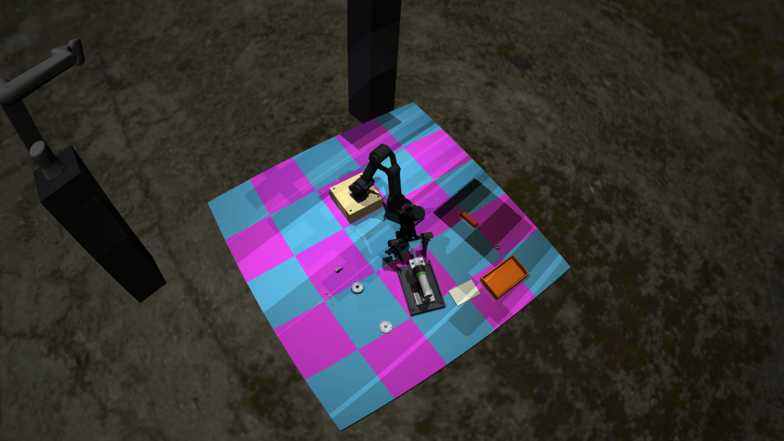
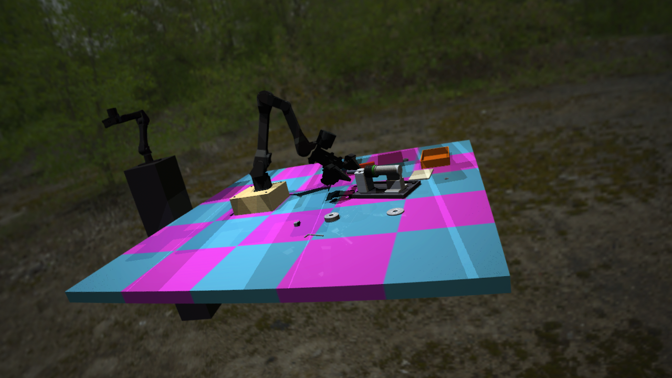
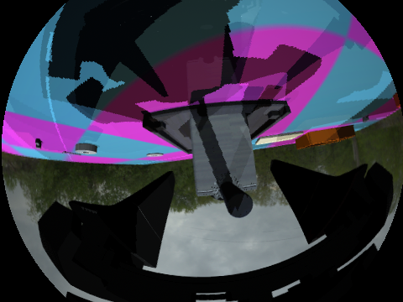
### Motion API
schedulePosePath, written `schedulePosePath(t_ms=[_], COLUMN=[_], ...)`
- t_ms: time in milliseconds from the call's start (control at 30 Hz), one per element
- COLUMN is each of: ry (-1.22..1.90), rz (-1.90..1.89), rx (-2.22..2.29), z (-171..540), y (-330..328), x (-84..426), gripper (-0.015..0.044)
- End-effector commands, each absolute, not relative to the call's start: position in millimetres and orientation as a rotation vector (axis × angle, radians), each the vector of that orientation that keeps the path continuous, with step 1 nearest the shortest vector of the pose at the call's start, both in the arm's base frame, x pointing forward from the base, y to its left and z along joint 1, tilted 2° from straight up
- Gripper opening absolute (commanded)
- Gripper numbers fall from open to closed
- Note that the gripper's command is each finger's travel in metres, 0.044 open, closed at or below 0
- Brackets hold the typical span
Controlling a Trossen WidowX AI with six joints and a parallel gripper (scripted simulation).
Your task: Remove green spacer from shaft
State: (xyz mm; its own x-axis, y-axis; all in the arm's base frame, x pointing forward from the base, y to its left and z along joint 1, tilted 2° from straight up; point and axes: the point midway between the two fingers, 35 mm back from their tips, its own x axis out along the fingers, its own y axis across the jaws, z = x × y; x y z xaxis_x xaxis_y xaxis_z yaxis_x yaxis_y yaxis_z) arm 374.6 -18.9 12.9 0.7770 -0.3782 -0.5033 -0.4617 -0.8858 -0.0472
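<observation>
My gripper [image 1: 413, 258] [image 2: 354, 173] [image 3: 224, 170] is open and empty, its fingers on either side of the dark shaft [image 3: 240, 205] and clear of it. The shaft's free end sticks out toward me from the light grey upright block [image 1: 414, 263] [image 2: 363, 183] [image 3: 222, 147]. The green spacer [image 1: 421, 272] [image 2: 373, 170] is up in the row behind this block, between black rings and the long white cylinder [image 1: 424, 285] [image 2: 387, 170]. The assembly stands on a dark base plate [image 1: 407, 291] [image 2: 380, 195]. In the wrist view the block hides the spacers.
An orange bin [image 2: 434, 161] [image 3: 325, 138] and a cream card [image 1: 464, 292] [image 2: 421, 174] lie beyond the plate. Two metal discs [image 1: 353, 284] [image 1: 381, 327] lie on its other side. A red-orange handle [image 1: 468, 218] lies across from them. The arm stands on a wooden block [image 1: 350, 211] [image 2: 263, 202].
</observation>
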Motion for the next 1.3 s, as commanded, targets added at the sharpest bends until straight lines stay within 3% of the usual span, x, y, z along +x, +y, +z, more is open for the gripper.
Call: schedulePosePath(t_ms=[0, 233, 733, 933, 1267], ry=[0.659, 0.659, 0.663, 0.662, 0.659], rz=[0.74, 0.74, 0.738, 0.739, 0.741], rx=[-2.804, -2.804, -2.803, -2.803, -2.804], z=[13.1, 13.9, 13.4, 13.4, 13.3], y=[-18.2, -16.5, -17.5, -17.5, -15.0], x=[375.3, 377.1, 375.7, 375.6, 370.8], gripper=[0.044, 0.044, 0.0046, 0.0, 0.0])
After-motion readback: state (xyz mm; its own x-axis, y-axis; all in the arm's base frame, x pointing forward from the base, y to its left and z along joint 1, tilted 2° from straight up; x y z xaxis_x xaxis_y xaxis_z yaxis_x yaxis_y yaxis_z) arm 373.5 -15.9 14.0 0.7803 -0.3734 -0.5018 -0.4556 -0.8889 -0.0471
